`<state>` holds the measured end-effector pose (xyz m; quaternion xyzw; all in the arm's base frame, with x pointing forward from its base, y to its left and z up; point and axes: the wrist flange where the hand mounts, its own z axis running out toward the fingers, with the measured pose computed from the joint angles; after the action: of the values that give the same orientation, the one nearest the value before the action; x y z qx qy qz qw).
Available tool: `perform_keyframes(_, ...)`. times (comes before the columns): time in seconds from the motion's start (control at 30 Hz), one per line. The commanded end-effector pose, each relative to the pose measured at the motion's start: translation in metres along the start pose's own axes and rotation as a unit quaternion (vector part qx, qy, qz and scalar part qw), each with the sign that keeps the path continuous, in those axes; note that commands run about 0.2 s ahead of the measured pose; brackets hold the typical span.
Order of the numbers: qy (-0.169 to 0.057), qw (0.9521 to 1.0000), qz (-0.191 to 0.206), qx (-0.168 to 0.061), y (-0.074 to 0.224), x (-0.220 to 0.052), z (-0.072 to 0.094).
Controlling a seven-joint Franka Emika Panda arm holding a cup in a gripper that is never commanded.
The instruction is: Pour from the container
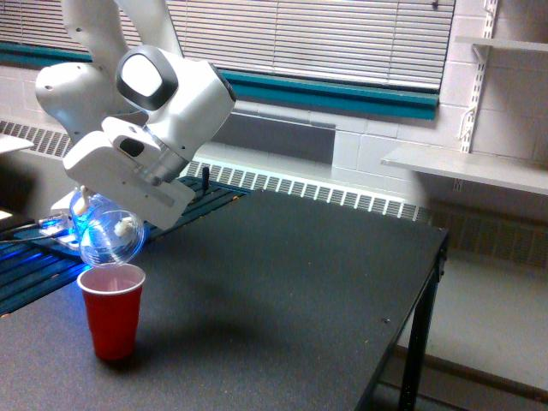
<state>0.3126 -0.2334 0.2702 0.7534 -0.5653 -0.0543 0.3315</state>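
Red cup [111, 310] upright near table [282, 282] front edge. Container [110, 237] tipped mouth-down just above red cup's rim, looks nearly empty. Gripper [103, 224] fingertips partly hidden behind container; jaws closed on container, judged. Step: tail of pour. Next: tilt container upright, clear rim.

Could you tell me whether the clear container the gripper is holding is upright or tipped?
Tipped. The clear container leans mouth-down over the red cup, just above its rim, with almost no pieces visible inside.
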Motion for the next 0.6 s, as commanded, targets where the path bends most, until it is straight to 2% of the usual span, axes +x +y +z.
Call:
perform_keyframes(0.03,0.001,0.9999,-0.007,0.008,-0.0019,-0.0001,-0.0024)
perform_keyframes(0.37,0.001,0.9995,-0.003,0.032,0.0025,0.0,-0.0008)
perform_keyframes(0.5,-0.01,0.9989,0.0,0.045,0.006,-0.0007,0.0046)
perform_keyframes(0.6,-0.003,0.9987,-0.002,0.051,0.0041,-0.0022,0.002)
